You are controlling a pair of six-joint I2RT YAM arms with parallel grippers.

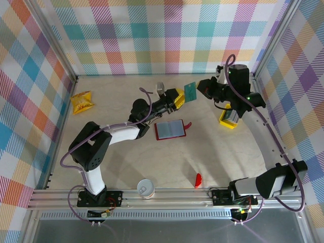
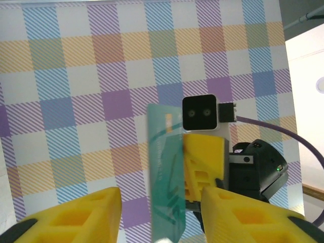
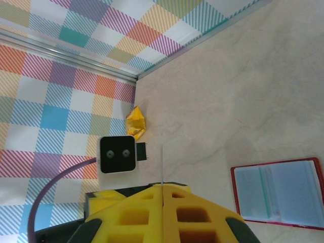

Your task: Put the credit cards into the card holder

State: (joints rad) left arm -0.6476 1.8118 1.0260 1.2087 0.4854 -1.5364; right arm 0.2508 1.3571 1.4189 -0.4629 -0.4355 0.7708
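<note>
A top view shows a beige table (image 1: 152,167) walled by pastel plaid panels, with two robot arms meeting just right of the upper middle of the frame. Between them a teal card (image 1: 191,92) stands on edge in the air. The right gripper (image 1: 201,88), reaching in from the right, is closed tight on this card. Its wrist view shows the yellow fingers (image 3: 136,212) pressed together at the bottom centre, the card a thin line rising from the seam. The left gripper (image 1: 177,98), reaching in from the left, is partly open. In its wrist view a yellow finger (image 2: 76,217) sits at lower left and another at lower right, with the card upright between them and a gap on each side, so it grips nothing.

The card holder (image 1: 170,129) lies open and flat near the centre of the top view, below the two grippers, dark red with grey-blue slots. More credit cards (image 1: 229,120), in a yellow box, lie at the right, partly under the right arm.

A crinkled yellow snack packet (image 1: 82,102) lies at the left. A small red curved piece (image 1: 198,180) and a paper cup (image 1: 145,188) sit near the bottom edge.
</note>
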